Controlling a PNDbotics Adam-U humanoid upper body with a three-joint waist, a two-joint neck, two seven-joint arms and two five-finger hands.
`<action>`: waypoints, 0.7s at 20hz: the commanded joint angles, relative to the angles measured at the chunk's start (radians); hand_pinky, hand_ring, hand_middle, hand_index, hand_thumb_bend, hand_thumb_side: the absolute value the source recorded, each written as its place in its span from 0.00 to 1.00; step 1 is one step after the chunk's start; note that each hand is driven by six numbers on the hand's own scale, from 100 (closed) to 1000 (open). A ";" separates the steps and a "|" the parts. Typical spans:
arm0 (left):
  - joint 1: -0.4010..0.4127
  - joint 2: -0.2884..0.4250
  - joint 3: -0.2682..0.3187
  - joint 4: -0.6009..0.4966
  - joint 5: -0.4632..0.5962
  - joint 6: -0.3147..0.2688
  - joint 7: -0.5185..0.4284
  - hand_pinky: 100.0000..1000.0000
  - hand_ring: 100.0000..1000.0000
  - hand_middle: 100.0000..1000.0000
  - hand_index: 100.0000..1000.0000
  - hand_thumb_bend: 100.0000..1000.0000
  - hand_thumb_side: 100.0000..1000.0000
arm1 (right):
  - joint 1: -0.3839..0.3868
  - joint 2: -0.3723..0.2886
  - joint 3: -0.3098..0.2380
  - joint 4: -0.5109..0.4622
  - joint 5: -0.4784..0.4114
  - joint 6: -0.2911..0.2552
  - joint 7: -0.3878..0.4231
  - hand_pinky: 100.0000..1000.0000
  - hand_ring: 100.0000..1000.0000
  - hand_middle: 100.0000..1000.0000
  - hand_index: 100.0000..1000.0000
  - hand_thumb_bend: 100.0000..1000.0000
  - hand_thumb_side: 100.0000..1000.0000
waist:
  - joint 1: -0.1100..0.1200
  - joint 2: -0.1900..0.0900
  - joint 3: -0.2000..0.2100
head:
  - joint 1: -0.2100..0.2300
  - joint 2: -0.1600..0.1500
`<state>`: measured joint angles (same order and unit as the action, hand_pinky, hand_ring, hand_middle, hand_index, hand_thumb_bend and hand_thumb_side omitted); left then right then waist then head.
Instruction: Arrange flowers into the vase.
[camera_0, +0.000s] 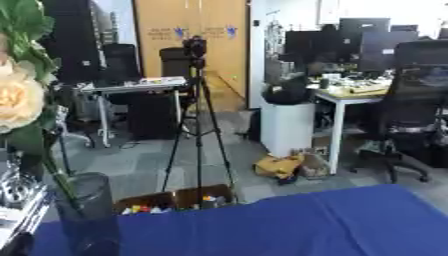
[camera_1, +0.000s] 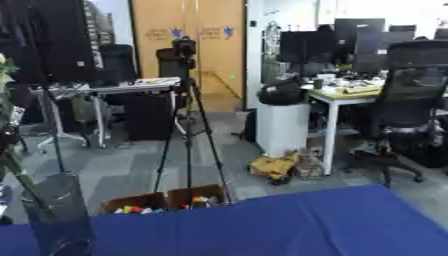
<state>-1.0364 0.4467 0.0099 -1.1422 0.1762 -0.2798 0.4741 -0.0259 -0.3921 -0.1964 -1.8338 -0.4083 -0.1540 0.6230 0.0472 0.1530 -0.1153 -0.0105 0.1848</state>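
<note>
left eye view: flower in vase

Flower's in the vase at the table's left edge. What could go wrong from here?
1. The glass vase stands at the far left of the blue table, near its edge; a nudge might tip it off.
2. The cream flower sits high on a long stem that leans in the vase, so it may be top-heavy.
3. The left hand shows only in part beside the vase, its fingers unclear; the vase is plainly in view.

Cream flower in glass vase
</note>
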 joint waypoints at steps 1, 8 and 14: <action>-0.017 0.017 0.005 -0.012 0.003 0.001 -0.007 0.00 0.00 0.00 0.00 0.67 0.29 | -0.008 -0.015 -0.004 -0.009 0.001 0.001 0.002 0.89 0.94 0.47 0.74 0.21 0.49 | 0.010 -0.001 0.002 | 0.001 0.005; -0.016 0.014 0.003 -0.008 0.009 0.017 -0.019 0.00 0.00 0.00 0.00 0.67 0.29 | -0.008 -0.015 -0.003 -0.009 0.001 0.000 0.003 0.89 0.94 0.47 0.74 0.21 0.49 | 0.010 -0.001 0.002 | -0.001 0.008; -0.009 0.016 -0.052 0.071 -0.043 0.089 -0.086 0.00 0.00 0.00 0.00 0.81 0.25 | -0.011 -0.015 -0.003 -0.006 0.002 0.003 0.005 0.89 0.94 0.47 0.74 0.20 0.49 | 0.012 0.000 0.002 | -0.009 0.014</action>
<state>-1.0206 0.4465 -0.0329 -1.0786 0.1488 -0.2075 0.4029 -0.0266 -0.3920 -0.1964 -1.8306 -0.4081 -0.1510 0.6266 0.0472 0.1537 -0.1147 -0.0155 0.1941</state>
